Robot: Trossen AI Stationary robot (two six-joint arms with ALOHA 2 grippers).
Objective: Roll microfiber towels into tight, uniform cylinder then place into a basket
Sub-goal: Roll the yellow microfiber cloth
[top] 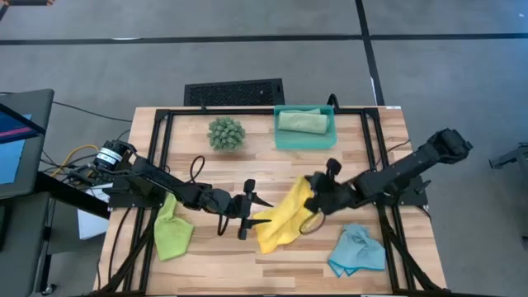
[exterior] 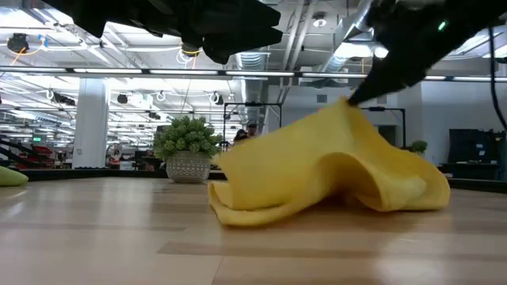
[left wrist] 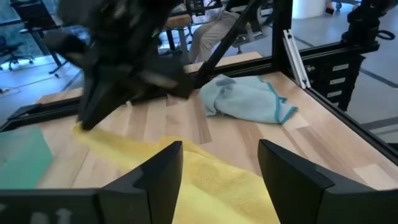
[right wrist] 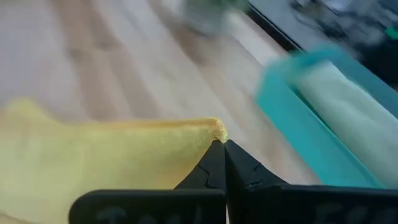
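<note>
The yellow towel [top: 285,216] lies crumpled at the table's middle, one corner raised. My right gripper [right wrist: 222,152] is shut on that corner. My left gripper [left wrist: 221,171] stands open at the towel's left edge, its fingers apart over the yellow cloth [left wrist: 205,186]. A lime green towel [top: 172,231] lies near left and a light blue towel [top: 356,250] near right, both bunched on the table. The teal basket [top: 285,139] stands at the far middle with a rolled sage green towel [top: 301,121] lying in it. My right gripper pinches a corner of the yellow towel [right wrist: 216,132] between its two fingertips. It comes from the table's right, slanting down. The corner [exterior: 346,104] is lifted clear; the cloth drapes slack below it and its lower folds [exterior: 261,212] rest on the table.
A round spiky green plant ball [top: 226,133] stands left of the basket. A black slotted grille [top: 233,91] lies beyond the far edge. A black frame [top: 165,132] runs round the tabletop. Bare wood shows along the near edge between the lime and blue towels.
</note>
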